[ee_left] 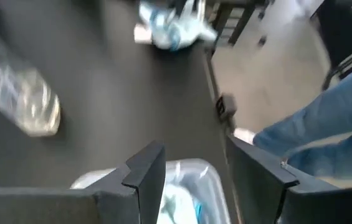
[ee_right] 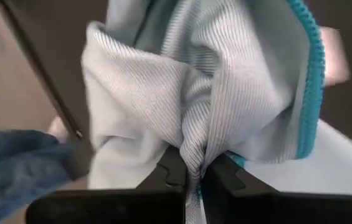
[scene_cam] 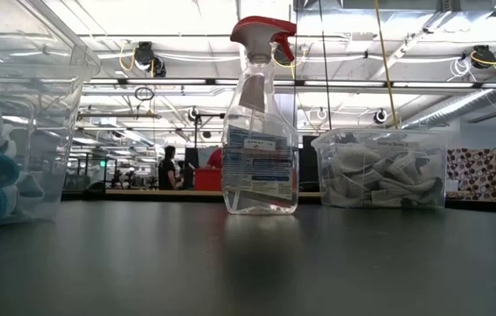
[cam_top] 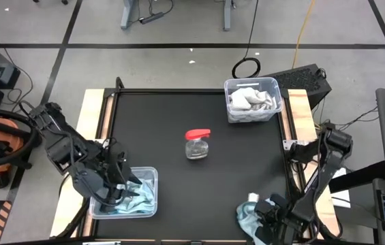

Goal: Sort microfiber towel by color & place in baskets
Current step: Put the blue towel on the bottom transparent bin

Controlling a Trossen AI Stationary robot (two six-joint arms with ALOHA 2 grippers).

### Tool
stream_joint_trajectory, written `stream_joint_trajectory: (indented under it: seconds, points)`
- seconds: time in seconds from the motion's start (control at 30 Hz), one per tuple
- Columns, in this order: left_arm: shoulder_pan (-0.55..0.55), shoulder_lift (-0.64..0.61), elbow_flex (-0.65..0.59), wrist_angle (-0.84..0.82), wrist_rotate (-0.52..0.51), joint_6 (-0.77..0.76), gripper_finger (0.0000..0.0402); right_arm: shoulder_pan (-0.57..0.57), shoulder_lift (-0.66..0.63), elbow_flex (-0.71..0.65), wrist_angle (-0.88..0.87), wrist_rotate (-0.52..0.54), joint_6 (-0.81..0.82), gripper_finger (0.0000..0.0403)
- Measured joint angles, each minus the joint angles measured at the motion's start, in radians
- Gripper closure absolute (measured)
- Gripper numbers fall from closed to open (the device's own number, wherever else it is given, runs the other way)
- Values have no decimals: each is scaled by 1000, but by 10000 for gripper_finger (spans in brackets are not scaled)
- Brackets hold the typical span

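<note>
From above, the black worktop point(cam_top: 199, 184) is carrying a spray bottle point(cam_top: 197, 143) at its middle. The left claw point(cam_top: 114, 184) is hovering over the near-left basket point(cam_top: 146, 194), which is holding light blue cloth. The far-right basket point(cam_top: 274, 102) is holding grey-white towels point(cam_top: 250, 99). The right claw point(cam_top: 268, 216) is sitting at the near-right edge on a pale blue towel point(cam_top: 249, 216).

At worktop height, the bottle point(scene_cam: 261, 123) is standing between the two baskets point(scene_cam: 41, 132) point(scene_cam: 379, 167); neither arm is showing.

Past the left wrist, its fingers point(ee_left: 147, 171) are standing apart, holding nothing, above the basket point(ee_left: 191, 186).

Past the right wrist, the fingertips point(ee_right: 176, 171) are pinching a fold of the teal-edged towel point(ee_right: 163, 87).

The step in hand looks like the pickup; next, lifting and carrying it across to the blue basket.
</note>
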Motion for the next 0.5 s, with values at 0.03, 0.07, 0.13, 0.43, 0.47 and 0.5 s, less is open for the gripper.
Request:
stream_joint_trajectory:
  seconds: [0.03,0.07,0.13,0.43,0.47,0.5]
  points:
    - [0,0,12,18,-10,18,226,-10,-24,0,-7,14,-14,395]
    - [0,0,24,35,-22,36,226,-19,-47,0,-15,34,-30,395]
    - [0,0,50,72,-50,73,226,-41,-102,0,-16,85,-70,395]
    - [42,7,72,315,-141,346,226,-183,-312,2,116,358,-381,395]
    - [52,14,72,325,-154,376,226,-202,-326,2,146,368,-428,395]
    - [61,22,72,329,-168,403,226,-224,-338,2,179,375,-479,395]
